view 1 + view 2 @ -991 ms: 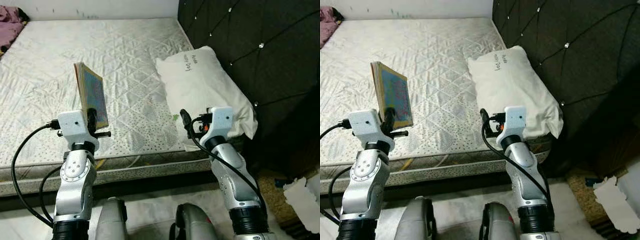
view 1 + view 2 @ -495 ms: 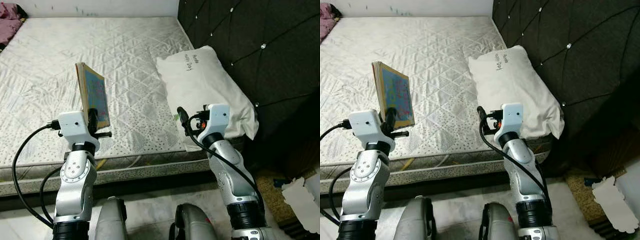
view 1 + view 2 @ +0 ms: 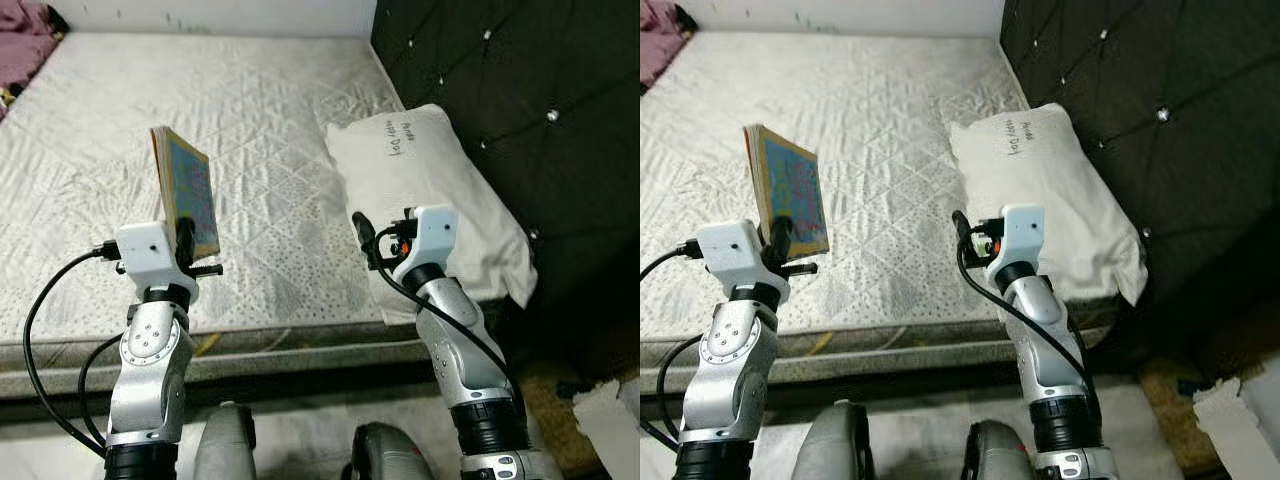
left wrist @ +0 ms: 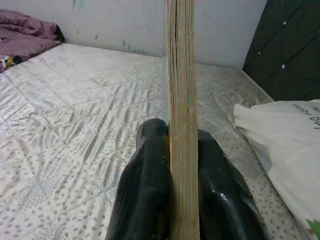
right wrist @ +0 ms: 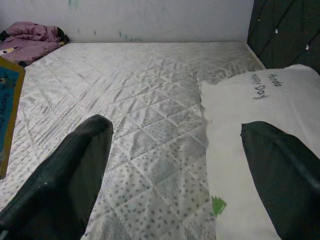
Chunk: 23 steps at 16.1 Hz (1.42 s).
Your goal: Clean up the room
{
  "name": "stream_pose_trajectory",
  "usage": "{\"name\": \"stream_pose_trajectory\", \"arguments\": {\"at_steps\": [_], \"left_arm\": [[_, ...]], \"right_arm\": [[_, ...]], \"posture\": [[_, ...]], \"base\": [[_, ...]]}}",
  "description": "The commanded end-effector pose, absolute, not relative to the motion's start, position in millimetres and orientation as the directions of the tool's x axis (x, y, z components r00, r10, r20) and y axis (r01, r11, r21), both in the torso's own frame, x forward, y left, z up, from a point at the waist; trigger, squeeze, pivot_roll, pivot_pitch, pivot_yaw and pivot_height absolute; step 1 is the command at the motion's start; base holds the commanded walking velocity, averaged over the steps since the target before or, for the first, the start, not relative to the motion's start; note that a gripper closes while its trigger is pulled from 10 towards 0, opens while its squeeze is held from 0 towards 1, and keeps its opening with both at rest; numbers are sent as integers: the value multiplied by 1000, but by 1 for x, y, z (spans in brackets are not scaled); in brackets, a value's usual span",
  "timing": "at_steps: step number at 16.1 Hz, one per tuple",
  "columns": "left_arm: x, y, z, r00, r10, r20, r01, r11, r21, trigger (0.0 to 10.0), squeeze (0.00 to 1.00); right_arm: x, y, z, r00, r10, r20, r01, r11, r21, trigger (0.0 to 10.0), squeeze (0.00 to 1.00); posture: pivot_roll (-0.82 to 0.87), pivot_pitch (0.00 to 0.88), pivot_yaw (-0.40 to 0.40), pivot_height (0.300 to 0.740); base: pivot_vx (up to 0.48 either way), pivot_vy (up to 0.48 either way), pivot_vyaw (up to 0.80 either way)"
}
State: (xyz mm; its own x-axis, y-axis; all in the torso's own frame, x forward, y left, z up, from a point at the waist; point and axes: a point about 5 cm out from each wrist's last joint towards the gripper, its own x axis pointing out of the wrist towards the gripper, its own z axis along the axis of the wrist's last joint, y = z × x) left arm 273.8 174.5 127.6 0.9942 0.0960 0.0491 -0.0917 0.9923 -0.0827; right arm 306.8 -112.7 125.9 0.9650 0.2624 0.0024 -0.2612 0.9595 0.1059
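The head views have shifted against the earlier frames: the bed (image 3: 280, 110) edge now sits lower and the headboard (image 3: 520, 90) and pillow (image 3: 430, 190) stand further right, so the camera has moved, not the furniture. The book (image 3: 185, 190) remains upright, clamped at its lower edge in the left pincer (image 4: 182, 165), held above the mattress near the bed's front edge; the wrist view shows both fingers (image 4: 145, 185) pressed flat against its page block. The right pincer (image 5: 175, 165) stays released and empty, its fingers spread wide, poised over the near corner of the pillow without touching it. A purple cloth (image 3: 25, 25) lies at the far left corner of the bed. Judgement: the robot is repositioning while carrying the book; the book has no resting place yet, so this part of the tidying is unfinished
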Motion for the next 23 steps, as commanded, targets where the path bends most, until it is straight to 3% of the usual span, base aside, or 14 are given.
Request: {"name": "stream_pose_trajectory", "arguments": {"at_steps": [1, 6, 14, 18, 20, 23], "left_arm": [[275, 171, 139, 992, 76, 101, -67, 994, -90, 10000, 0], [274, 169, 139, 991, 74, 107, -62, 992, -113, 10000, 0], [277, 165, 139, 992, 97, 79, -80, 978, -194, 10000, 0], [283, 166, 127, 987, 158, -32, -159, 925, -346, 10000, 0], [302, 161, 125, 981, 158, -113, -192, 873, -448, 10000, 0], [316, 160, 132, 980, 161, -113, -196, 855, -480, 10000, 0]], "right_arm": [[308, -113, 129, 964, 264, 13, -264, 958, 112, 10000, 0], [309, -114, 129, 966, 260, 14, -260, 959, 111, 10000, 0], [309, -115, 128, 964, 265, 4, -264, 959, 106, 10000, 0], [308, -117, 128, 965, 262, -1, -261, 959, 110, 10000, 0], [309, -118, 124, 966, 259, -23, -255, 960, 119, 10000, 0], [311, -118, 122, 966, 256, -32, -250, 960, 127, 10000, 0]], "posture": [[-91, 85, -34, 669], [-94, 93, -38, 669], [-98, 109, -46, 659], [-104, 112, -49, 614], [-107, 113, -55, 614], [-112, 105, -59, 614]], "base": [[480, 0, 0], [480, 0, 0], [0, 0, 0], [0, 0, 0], [0, 0, 0], [0, 0, 0]]}}
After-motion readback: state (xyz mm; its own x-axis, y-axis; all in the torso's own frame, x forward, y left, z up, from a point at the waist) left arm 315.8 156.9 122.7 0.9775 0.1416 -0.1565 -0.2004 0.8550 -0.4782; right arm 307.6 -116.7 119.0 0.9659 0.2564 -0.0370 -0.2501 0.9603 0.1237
